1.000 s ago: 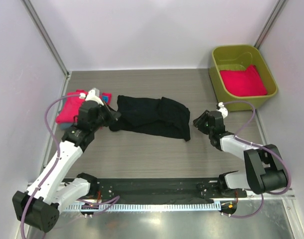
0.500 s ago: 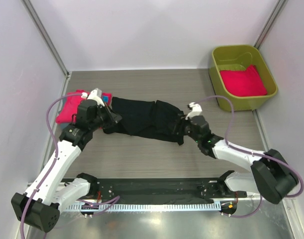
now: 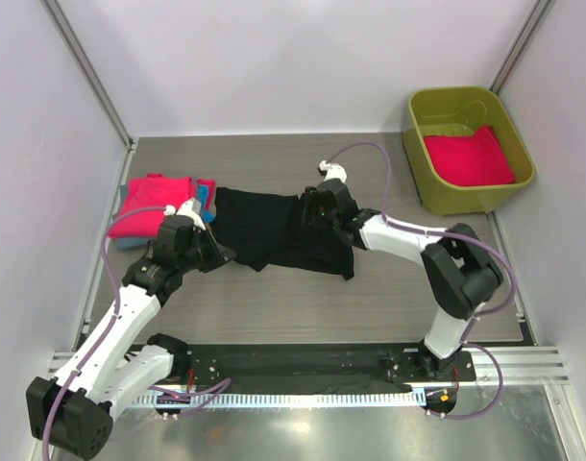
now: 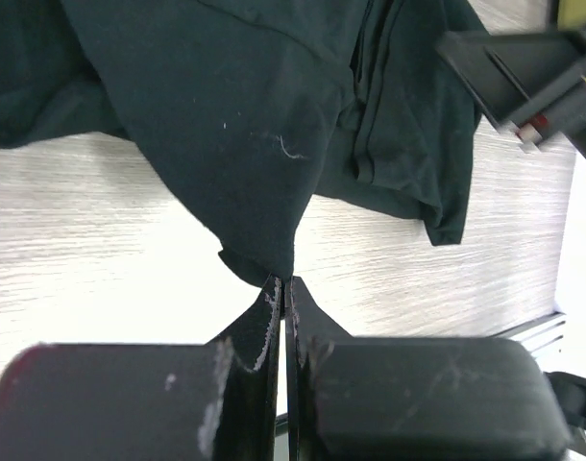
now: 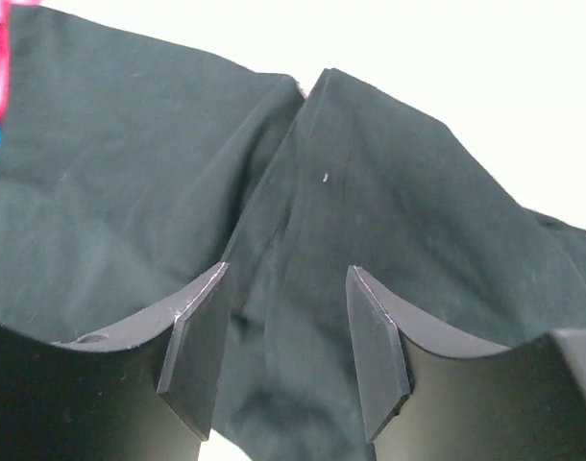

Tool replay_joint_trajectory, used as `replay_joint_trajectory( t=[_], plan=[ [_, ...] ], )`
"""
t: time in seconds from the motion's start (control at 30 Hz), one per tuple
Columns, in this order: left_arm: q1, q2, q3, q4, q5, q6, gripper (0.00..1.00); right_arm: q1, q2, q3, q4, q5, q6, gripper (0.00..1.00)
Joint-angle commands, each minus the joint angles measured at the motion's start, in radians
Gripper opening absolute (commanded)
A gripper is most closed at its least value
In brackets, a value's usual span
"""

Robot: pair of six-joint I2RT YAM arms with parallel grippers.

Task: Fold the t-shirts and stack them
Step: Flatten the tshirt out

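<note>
The black t-shirt (image 3: pixel 274 229) lies crumpled in the middle of the table. My left gripper (image 3: pixel 225 255) is shut on its near-left corner; in the left wrist view the jaws (image 4: pixel 281 288) pinch a point of black cloth (image 4: pixel 226 125) well above the wood. My right gripper (image 3: pixel 303 212) is open right over the shirt's middle; in the right wrist view its fingers (image 5: pixel 197 336) straddle a fold of black cloth (image 5: pixel 370 192), holding nothing. A pile of hot-pink t-shirts (image 3: pixel 149 204) with a blue one (image 3: pixel 208 192) showing at its edge lies at the left.
An olive-green tub (image 3: pixel 415 144) stands at the back right with a folded hot-pink shirt (image 3: pixel 469 158) inside. Grey walls close the table on the left, back and right. The right arm's cable (image 3: pixel 375 168) loops over the back of the table.
My right arm has swung from the table's right side leftward onto the black shirt's middle. My left gripper has drawn the shirt's left corner nearer, and the shirt has bunched narrower.
</note>
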Motion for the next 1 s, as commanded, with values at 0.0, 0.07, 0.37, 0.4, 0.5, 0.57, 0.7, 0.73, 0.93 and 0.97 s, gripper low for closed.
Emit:
replay_joint_trajectory(
  t=[0.0,0.07,0.37,0.4,0.5,0.57,0.7,0.73,0.93,0.97],
  plan=[
    [0.006,-0.040,-0.018,0.054,0.016,-0.046,0.00,0.004,0.075,0.117,-0.082,0.064,0.006,0.56],
    [0.006,-0.053,-0.034,0.046,-0.013,-0.052,0.00,0.009,0.106,0.157,-0.099,0.080,0.006,0.54],
    [0.006,-0.076,-0.048,0.033,-0.043,-0.058,0.00,0.017,0.266,0.281,-0.197,0.181,-0.005,0.52],
    [0.004,-0.077,-0.043,0.030,-0.051,-0.057,0.00,0.017,0.278,0.289,-0.210,0.184,-0.005,0.52],
    [0.004,-0.079,-0.029,0.011,-0.063,-0.046,0.00,0.017,0.298,0.298,-0.214,0.196,0.001,0.49],
    [0.006,-0.080,-0.023,-0.004,-0.076,-0.037,0.00,0.017,0.287,0.288,-0.222,0.250,0.009,0.25],
    [0.006,-0.082,-0.009,-0.036,-0.114,-0.032,0.00,-0.002,0.147,0.193,-0.228,0.317,0.040,0.03],
    [0.006,-0.082,-0.008,-0.044,-0.129,-0.031,0.00,-0.022,0.050,0.127,-0.222,0.314,0.049,0.03],
    [0.009,-0.097,-0.011,-0.050,-0.143,-0.044,0.00,-0.163,-0.277,-0.206,-0.204,0.161,0.147,0.01],
    [0.010,-0.097,-0.008,-0.055,-0.172,-0.046,0.00,-0.210,-0.374,-0.253,-0.204,0.147,0.158,0.01]
  ],
)
